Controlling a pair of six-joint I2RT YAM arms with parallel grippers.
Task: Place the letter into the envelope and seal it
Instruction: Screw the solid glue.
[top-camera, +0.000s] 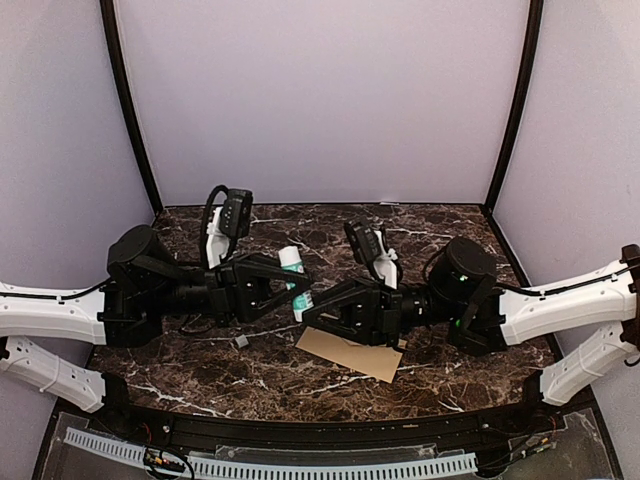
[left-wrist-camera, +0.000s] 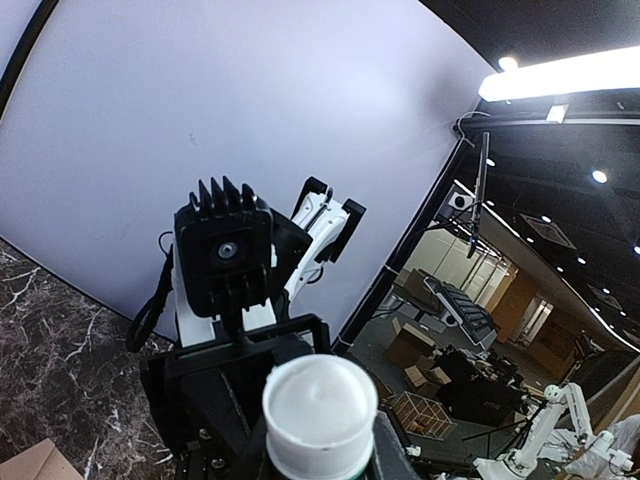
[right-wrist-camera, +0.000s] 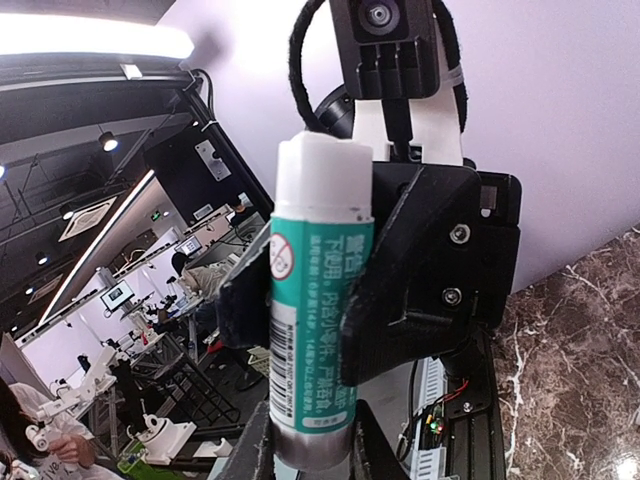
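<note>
Where the two arms meet above the middle of the marble worktop, a glue stick — white-capped, with a teal printed label — is held between them, cap uppermost. The left end effector is closed to a narrow gap around the labelled body of the stick. The right end effector is set below that grip, and its fingers are pressed against both sides of the stick's lower end. The envelope — tan and flat — is laid on the worktop beneath the right end effector, by which its far edge is hidden.
</note>
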